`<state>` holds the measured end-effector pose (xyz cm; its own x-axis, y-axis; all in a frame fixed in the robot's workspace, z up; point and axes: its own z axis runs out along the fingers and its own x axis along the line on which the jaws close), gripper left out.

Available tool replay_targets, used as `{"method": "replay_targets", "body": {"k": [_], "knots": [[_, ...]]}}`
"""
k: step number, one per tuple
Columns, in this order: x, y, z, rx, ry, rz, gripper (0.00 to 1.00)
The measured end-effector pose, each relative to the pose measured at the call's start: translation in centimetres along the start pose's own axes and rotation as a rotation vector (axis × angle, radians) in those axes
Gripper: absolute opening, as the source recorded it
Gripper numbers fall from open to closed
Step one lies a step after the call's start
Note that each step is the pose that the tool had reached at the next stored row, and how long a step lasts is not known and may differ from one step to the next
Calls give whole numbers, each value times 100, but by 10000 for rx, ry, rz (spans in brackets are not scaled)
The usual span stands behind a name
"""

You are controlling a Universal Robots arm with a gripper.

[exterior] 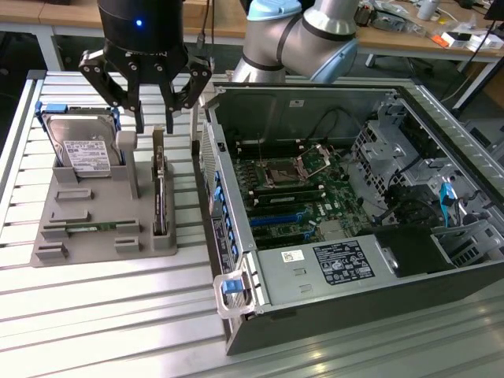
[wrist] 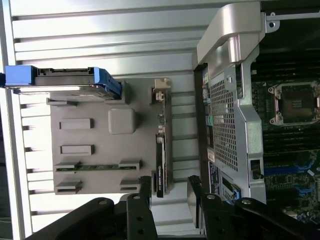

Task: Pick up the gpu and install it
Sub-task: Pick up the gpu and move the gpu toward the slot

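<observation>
Gpu (exterior: 160,197) upright just beneath end effector (exterior: 154,124)

Table (exterior: 118,315) ribbed bare metal w/ sheen; holder (exterior: 94,206) matt grey plastic (case (exterior: 315,110) sheet metal).

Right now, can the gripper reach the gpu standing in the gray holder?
Probably yes. The gripper hangs open above the gpu, which stands on edge in the gray holder with nothing covering its top. A gray post stands close beside it.
</observation>
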<state>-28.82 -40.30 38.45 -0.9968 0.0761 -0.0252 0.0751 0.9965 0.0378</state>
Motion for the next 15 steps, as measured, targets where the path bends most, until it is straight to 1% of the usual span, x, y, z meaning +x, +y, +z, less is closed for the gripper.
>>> {"method": "replay_targets", "body": {"k": [15], "knots": [[50,-5,24,0,0,0,42]]}}
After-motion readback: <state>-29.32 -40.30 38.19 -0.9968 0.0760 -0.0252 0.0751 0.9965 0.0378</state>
